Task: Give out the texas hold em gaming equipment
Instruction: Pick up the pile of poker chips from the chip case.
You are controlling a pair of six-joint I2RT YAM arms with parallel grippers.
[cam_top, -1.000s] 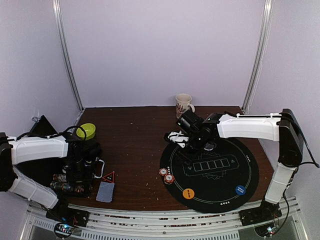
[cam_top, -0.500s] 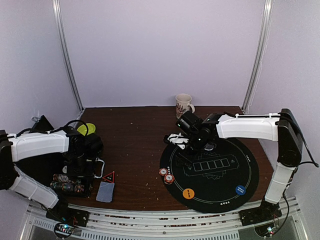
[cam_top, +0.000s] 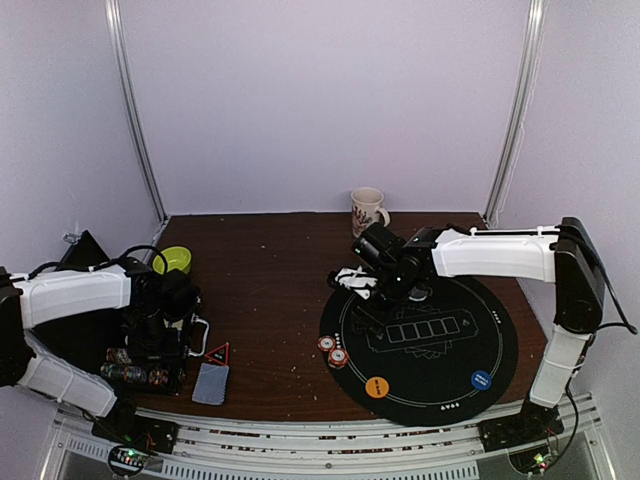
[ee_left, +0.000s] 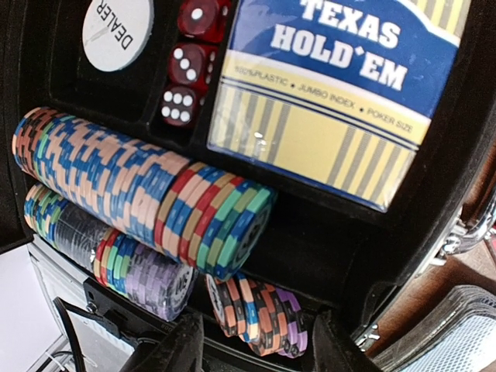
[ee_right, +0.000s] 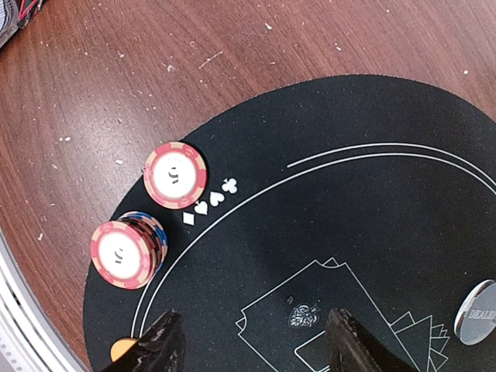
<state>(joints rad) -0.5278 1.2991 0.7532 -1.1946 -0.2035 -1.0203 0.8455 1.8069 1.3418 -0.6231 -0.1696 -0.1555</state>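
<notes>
My left gripper [cam_top: 152,335] hovers open over a black poker case [cam_top: 140,365]. In the left wrist view its fingers [ee_left: 172,350] flank a short stack of chips [ee_left: 256,311] in the case's lowest row, without touching it. Longer chip rows [ee_left: 139,194], red dice [ee_left: 188,66], a white dealer disc [ee_left: 116,31] and a Texas Hold'em card box [ee_left: 333,93] fill the case. Grey-blue cards [cam_top: 211,382] lie by it. My right gripper [ee_right: 252,347] is open and empty above the black mat [cam_top: 430,340]. Red-and-white chips [ee_right: 175,175], a chip stack [ee_right: 126,252], orange [cam_top: 377,386], blue [cam_top: 481,380] and clear-grey [ee_right: 479,312] buttons lie on the mat.
A small red triangle [cam_top: 218,352] sits beside the case. A green bowl [cam_top: 175,261] stands behind my left arm. A white patterned mug [cam_top: 367,210] stands at the back edge of the brown table [cam_top: 270,290]. Metal frame poles rise at both back corners.
My left arm rose and shifted a little right over the case, then settled back down and left. The right arm and the things on the mat have not moved.
</notes>
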